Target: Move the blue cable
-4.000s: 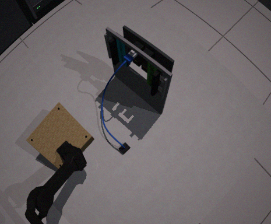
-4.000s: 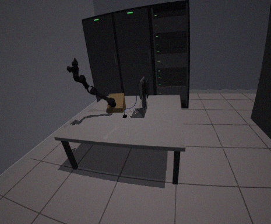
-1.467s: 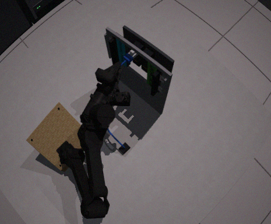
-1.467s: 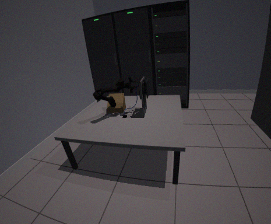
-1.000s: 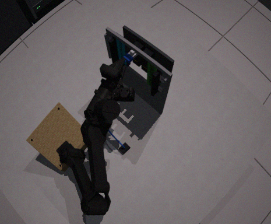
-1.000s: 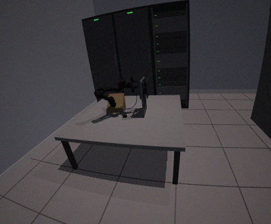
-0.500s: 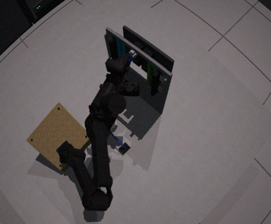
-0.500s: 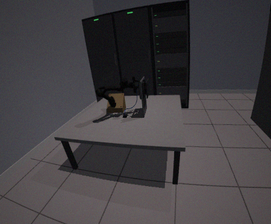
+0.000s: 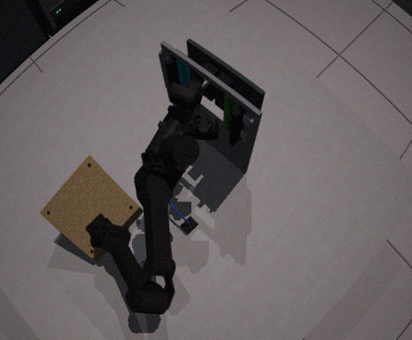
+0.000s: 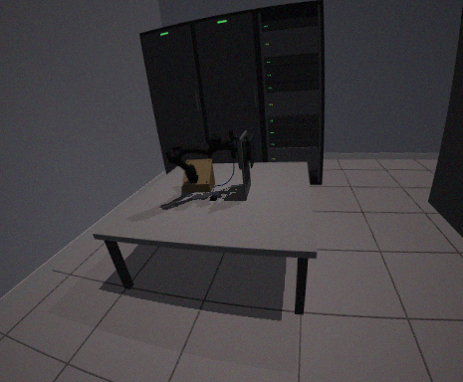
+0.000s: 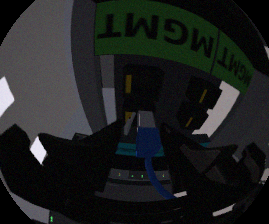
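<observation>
Tan, grainy board (image 9: pixel 89 190) (image 10: pixel 202 171), square with dark dots near its corners, lies left of the jointed black arm (image 9: pixel 157 221) (image 10: pixel 195 150). Rightward, the open gripper (image 9: pixel 202 106) (image 10: pixel 236 144) (image 11: pixel 141 124) straddles a blue plug (image 11: pixel 149 141), clear-tipped, at the upright grey rack's (image 9: pixel 233 91) (image 10: pixel 245 174) dark ports. Its smooth blue cable (image 9: pixel 179 212) (image 10: pixel 233 171) (image 11: pixel 153 177) curves down to a small black block (image 9: pixel 189 226) (image 10: pixel 213 198).

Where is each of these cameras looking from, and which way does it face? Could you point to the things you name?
Top: above the table, facing down at the server stand (image 9: pixel 229 177), wooden block (image 9: pixel 89 190) and whole arm (image 9: pixel 158 212).
Exterior: back in the room, facing the table (image 10: pixel 215 224) side-on, racks (image 10: pixel 227 75) behind; the arm looks small.
Wrist: on the arm, facing the blue plug (image 11: pixel 149 141) between the dark gripper fingers.
Top and exterior share the block and the arm.
</observation>
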Available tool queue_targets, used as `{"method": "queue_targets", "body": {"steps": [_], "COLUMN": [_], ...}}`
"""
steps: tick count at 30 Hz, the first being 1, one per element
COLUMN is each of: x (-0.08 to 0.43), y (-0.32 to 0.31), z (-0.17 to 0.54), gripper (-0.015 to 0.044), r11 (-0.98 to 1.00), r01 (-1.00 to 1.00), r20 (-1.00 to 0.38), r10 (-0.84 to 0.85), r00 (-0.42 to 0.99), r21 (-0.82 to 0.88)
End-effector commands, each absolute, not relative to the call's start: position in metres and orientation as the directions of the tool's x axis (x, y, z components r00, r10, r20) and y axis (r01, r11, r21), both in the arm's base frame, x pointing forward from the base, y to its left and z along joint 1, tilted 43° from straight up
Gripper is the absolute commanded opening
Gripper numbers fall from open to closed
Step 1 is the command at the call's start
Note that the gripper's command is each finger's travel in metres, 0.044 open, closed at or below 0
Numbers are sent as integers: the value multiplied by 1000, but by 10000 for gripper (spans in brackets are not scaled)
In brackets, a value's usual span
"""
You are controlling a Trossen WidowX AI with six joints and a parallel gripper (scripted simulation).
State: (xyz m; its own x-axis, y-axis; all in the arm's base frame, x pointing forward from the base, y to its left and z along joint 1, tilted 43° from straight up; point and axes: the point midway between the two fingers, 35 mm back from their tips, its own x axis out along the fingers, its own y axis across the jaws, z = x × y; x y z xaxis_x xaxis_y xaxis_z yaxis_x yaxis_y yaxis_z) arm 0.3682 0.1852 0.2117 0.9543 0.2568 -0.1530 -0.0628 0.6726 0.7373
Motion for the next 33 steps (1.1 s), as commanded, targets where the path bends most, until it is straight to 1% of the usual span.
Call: {"method": "queue_targets", "body": {"steps": [1,25,33], "x": [368,368,370], "y": [185,185,185], "z": [212,212,211], "gripper": [160,0,0], "r11": [673,673,677], "r01": [-63,-63,-63], "r20": [-153,-153,-157], "r10": [257,257,259], "r00": [954,954,953], "r21": [737,737,733]}}
